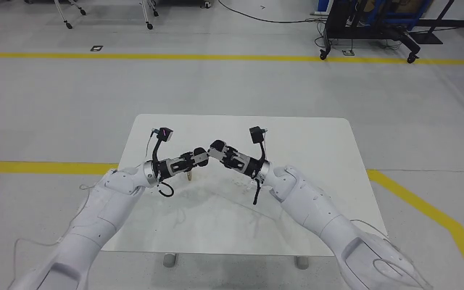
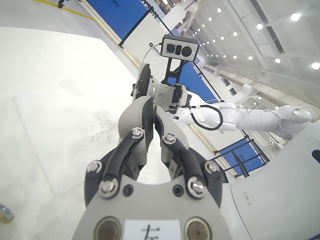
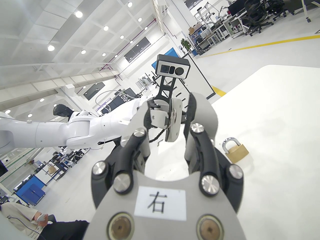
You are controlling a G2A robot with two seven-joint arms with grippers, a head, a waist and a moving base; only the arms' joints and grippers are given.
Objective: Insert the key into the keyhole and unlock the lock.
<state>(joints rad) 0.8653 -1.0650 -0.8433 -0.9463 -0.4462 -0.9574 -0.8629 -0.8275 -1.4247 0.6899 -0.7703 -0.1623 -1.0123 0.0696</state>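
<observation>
A white table (image 1: 312, 138) stands on a pale floor (image 1: 217, 94) crossed by yellow lines (image 1: 217, 56); a black wheeled rack (image 1: 370, 29) stands beyond, blue panels (image 2: 112, 8) and black office chairs (image 3: 255, 13) farther off

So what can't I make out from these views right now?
Key: whether the left gripper holds it; left wrist view, its shut fingers cover the gap.
Keyhole of the brass padlock with silver shackle: right wrist view, too small to find.
Same padlock, left wrist view: cut off by the frame's edge.
Same padlock, top view: too small for detail.
</observation>
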